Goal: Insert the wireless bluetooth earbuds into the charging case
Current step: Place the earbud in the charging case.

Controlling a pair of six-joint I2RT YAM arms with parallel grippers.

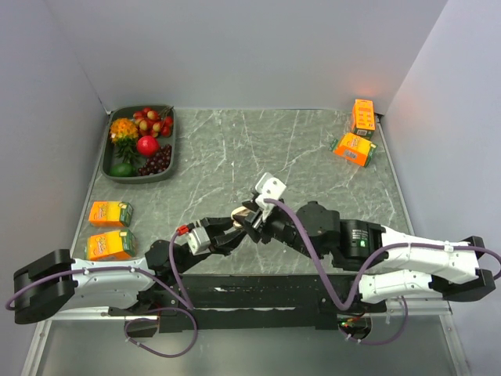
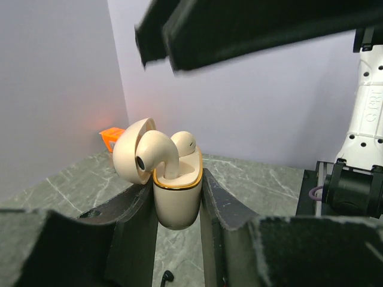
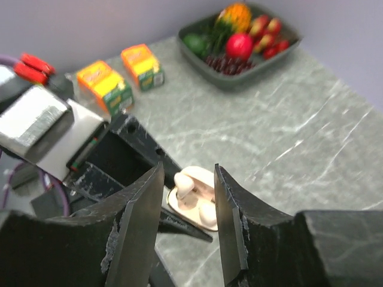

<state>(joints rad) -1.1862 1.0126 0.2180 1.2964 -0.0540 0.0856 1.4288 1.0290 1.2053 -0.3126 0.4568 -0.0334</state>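
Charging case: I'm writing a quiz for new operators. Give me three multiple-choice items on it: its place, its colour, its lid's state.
1. Where is the case? A. in the fruit tray B. in the left gripper C. on a carton
2. Its colour? A. black B. red C. cream
3. Its lid? A. open B. shut C. missing

B: the gripper's fingers clamp its sides.
C: its shell is cream, with a gold rim.
A: the lid is swung back and the earbuds show.
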